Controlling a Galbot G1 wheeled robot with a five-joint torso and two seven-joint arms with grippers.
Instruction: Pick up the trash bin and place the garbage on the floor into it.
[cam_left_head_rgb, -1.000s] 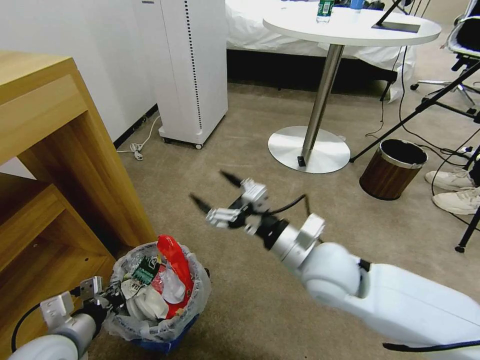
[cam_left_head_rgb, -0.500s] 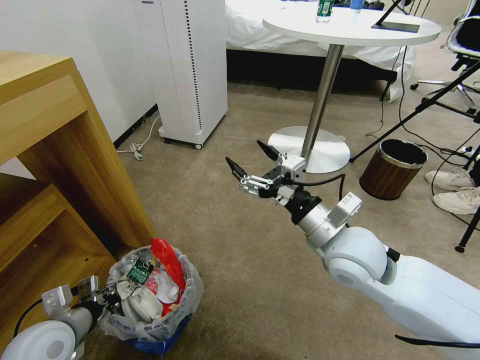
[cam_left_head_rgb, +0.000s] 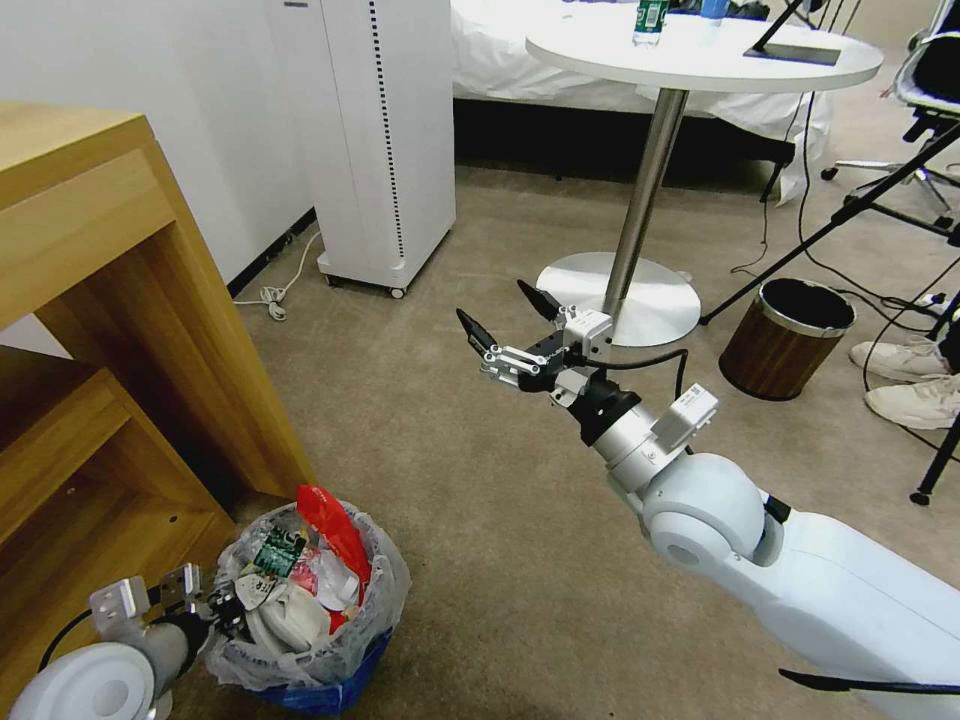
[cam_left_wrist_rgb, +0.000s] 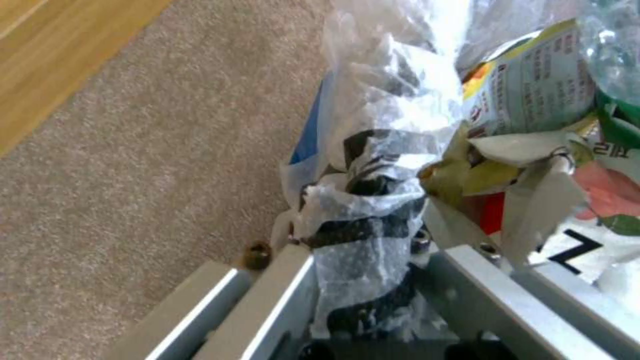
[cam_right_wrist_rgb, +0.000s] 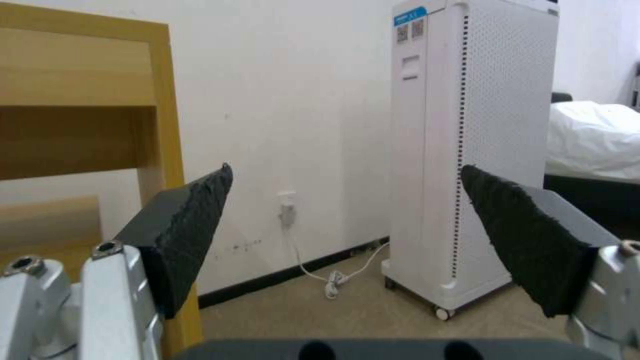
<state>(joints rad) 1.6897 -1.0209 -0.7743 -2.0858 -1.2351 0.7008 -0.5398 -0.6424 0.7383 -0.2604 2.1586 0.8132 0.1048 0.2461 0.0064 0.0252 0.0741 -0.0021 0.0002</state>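
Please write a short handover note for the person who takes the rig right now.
Left gripper: shut on the rim and liner of the trash bin, beside the wooden cabinet.
Right gripper: open, empty, raised over bare carpet.
Done: the garbage fills the bin; a red wrapper sticks out.
Left: no litter seen on the visible floor; check elsewhere.
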